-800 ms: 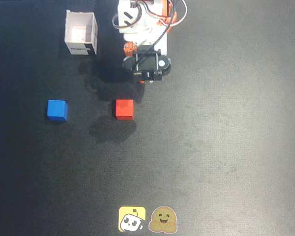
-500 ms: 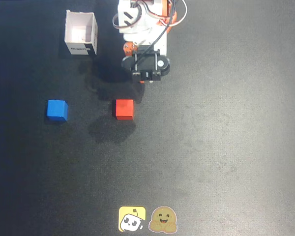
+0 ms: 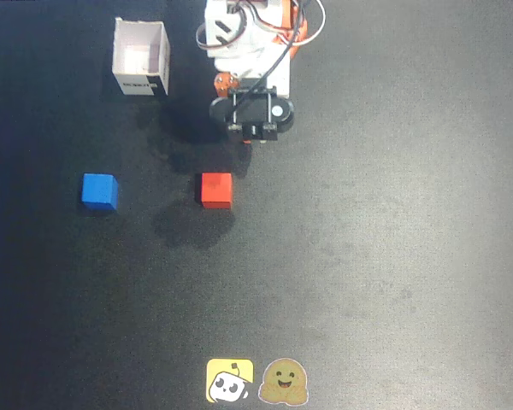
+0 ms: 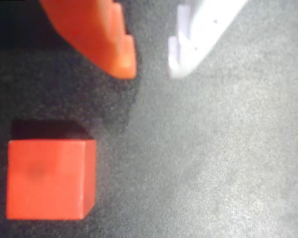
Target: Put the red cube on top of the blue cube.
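Two-finger gripper [image 4: 151,69], one orange finger and one white, hangs slightly parted and empty over a grainy black mat [image 3: 393,256]
One matte red cube [image 4: 49,178] sits lower left of the fingertips in the wrist view; one matte blue cube [image 3: 98,190] lies well apart to its left overhead, near one white open box [image 3: 141,56]

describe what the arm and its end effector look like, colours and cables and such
The arm is white with orange parts and looping black and white cables on its upper body. A black block with a small white disc sits at its wrist. In the wrist view the end effector has one orange finger and one white finger, both with stepped inner edges.
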`<state>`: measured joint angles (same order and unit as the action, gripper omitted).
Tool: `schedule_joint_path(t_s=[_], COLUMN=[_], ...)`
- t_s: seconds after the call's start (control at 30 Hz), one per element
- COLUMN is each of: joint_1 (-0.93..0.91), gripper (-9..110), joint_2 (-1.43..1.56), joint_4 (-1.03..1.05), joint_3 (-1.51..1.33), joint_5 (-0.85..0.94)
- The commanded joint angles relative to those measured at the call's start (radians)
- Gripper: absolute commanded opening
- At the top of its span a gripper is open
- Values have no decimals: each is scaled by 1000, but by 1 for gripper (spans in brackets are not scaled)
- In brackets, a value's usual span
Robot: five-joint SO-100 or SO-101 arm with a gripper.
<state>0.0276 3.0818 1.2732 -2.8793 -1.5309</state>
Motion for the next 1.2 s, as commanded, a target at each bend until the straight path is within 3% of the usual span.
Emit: schedule_joint_path(t_s=[0.0, 0.37, 0.47, 1.17], joint_1=[8, 8, 8, 2], gripper=[4, 4, 10, 14], joint_2=[11, -9, -64, -376], joint_4=[5, 11, 6, 35], joint_3=[20, 52, 84, 365], joint_5=[-8, -6, -15, -20])
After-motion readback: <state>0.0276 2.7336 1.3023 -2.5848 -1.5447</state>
